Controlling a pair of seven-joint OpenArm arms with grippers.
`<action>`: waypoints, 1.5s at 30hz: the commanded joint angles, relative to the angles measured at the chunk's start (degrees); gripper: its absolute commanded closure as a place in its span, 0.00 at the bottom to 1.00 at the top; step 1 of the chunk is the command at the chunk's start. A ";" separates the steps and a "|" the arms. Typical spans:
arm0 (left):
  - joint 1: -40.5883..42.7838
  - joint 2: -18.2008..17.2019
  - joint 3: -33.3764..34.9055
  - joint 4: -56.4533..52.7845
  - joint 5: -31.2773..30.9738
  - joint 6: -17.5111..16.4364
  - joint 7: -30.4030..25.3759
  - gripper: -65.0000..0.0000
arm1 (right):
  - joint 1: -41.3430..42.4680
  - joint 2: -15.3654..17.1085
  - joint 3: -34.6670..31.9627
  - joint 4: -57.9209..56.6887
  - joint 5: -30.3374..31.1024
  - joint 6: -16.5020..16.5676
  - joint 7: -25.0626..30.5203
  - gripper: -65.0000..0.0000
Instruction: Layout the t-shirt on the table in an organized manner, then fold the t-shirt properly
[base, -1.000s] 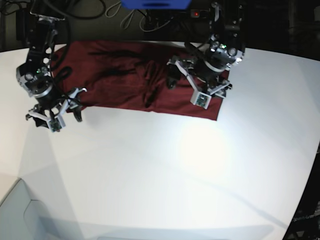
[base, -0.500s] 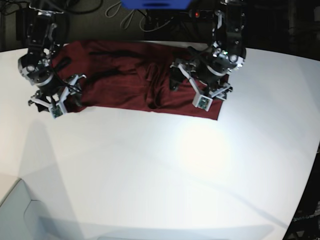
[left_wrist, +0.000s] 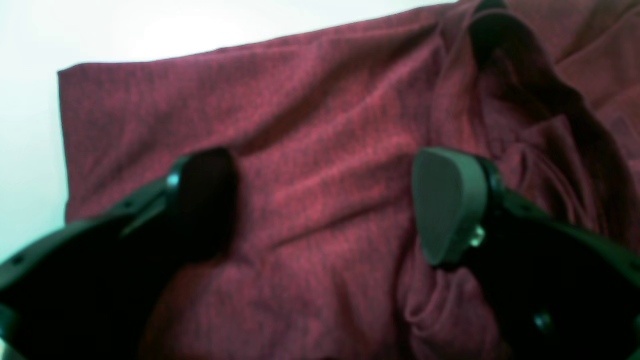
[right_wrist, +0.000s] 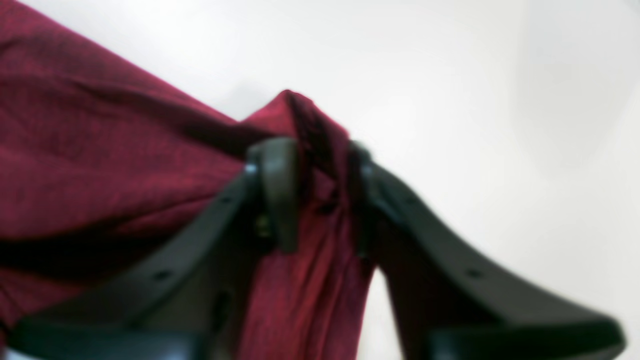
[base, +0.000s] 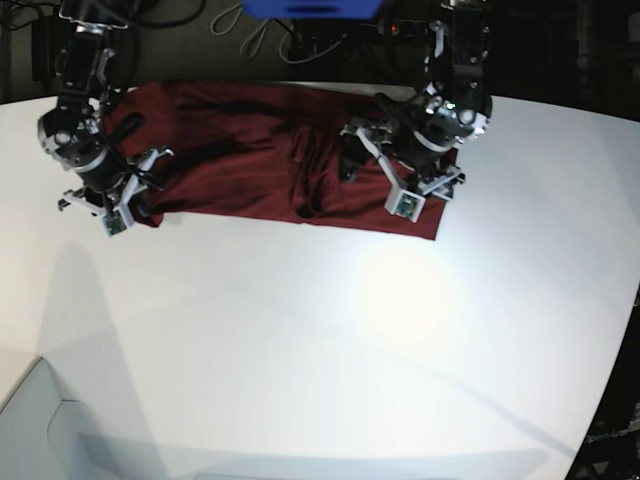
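The large smooth white bench (base: 330, 330) with a curved far edge carries the work. The plain dark red soft cloth t-shirt (base: 250, 165) lies along the far side of the bench as a long wrinkled band, with a raised ridge of bunched cloth near its middle.

The left tool (left_wrist: 325, 205) hangs over the shirt end on the base view's right, jaws spread wide, nothing between the pads; cloth lies below both pads.

The right tool (right_wrist: 320, 195) is at the opposite end, at the shirt's near corner. Its jaws are clenched on a gathered peak of the t-shirt, and cloth stands up between the pads.

Handling judgement: the garment appears light, limp and without stiffness; it will drape, drag and crease when pulled. Take hold at corners or hem edges, pinching few layers. For the left tool, the visible near corner at the bench edge of the cloth looks the most suitable hold.
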 joint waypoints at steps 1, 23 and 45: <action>-0.06 0.08 -0.04 0.31 0.20 -0.13 0.60 0.16 | 0.67 0.52 0.25 0.89 0.71 0.17 1.40 0.85; -1.03 -0.01 -0.13 0.22 0.20 0.31 0.60 0.16 | -10.32 0.25 2.62 8.97 0.71 0.17 1.40 1.00; -0.68 -0.01 -0.13 0.22 0.20 0.31 0.60 0.16 | -9.44 3.86 2.62 3.26 0.53 0.17 0.78 1.00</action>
